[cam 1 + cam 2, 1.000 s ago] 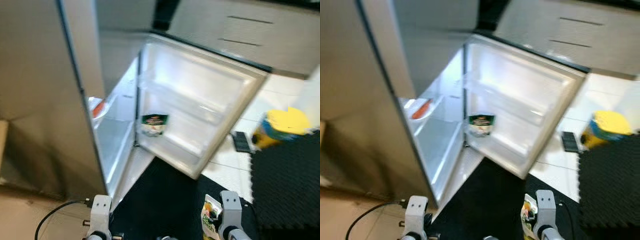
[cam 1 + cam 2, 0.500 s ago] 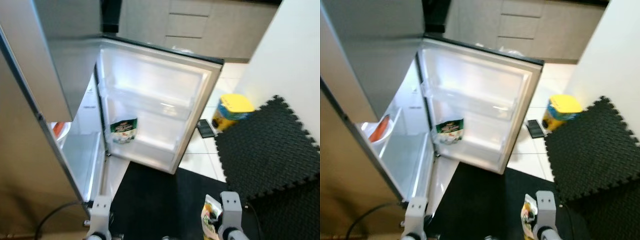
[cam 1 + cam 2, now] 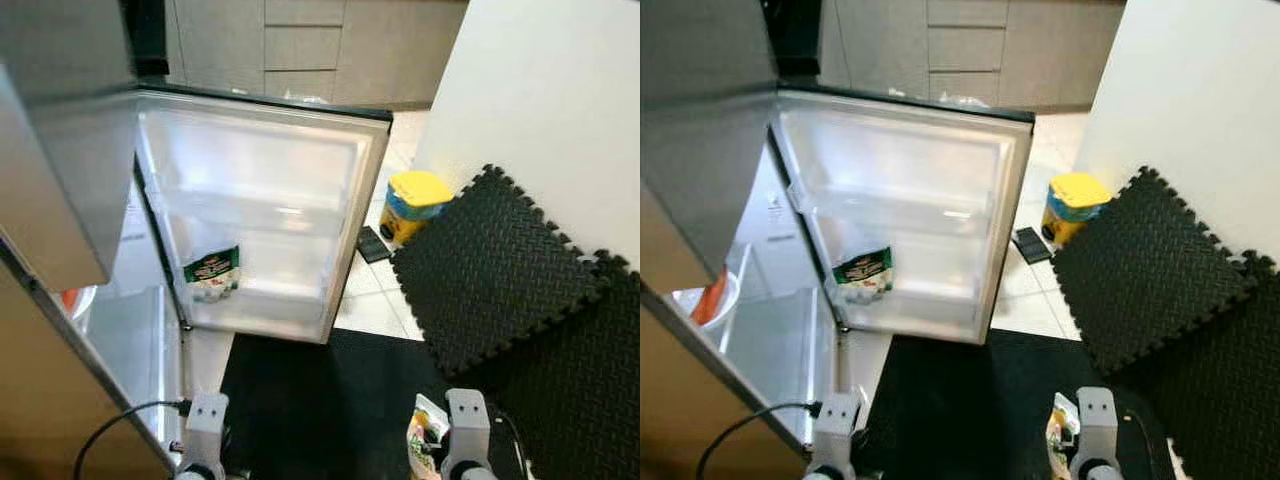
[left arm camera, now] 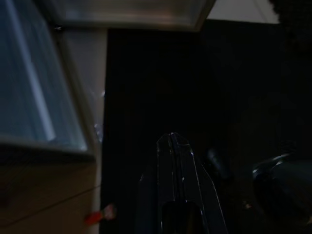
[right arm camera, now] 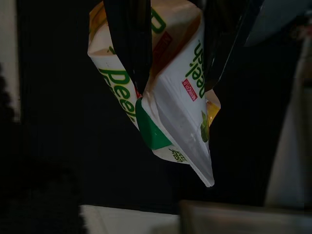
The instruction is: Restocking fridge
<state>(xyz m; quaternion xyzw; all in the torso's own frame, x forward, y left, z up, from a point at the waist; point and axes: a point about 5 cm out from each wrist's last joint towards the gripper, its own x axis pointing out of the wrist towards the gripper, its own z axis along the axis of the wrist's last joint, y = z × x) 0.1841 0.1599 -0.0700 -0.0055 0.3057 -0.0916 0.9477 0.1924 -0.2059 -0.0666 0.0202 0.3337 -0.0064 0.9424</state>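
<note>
My right gripper is shut on a white and green snack pouch, which hangs from the fingers over the black mat. The same pouch shows beside my right wrist at the bottom of the eye views. The fridge door stands wide open ahead on the left. A green and white pouch stands in its lower door shelf. A white bowl holding something orange sits inside the fridge at the left. My left gripper is shut with nothing in it, low over the dark floor mat.
A yellow and blue tub and a small black flat object lie on the tiled floor past the door. Black foam mats cover the floor to the right, below a white wall. A black cable trails at the lower left.
The whole view has swung right, so the fridge and door sit further left and more foam mat and white wall show. Both grippers hold as before.
</note>
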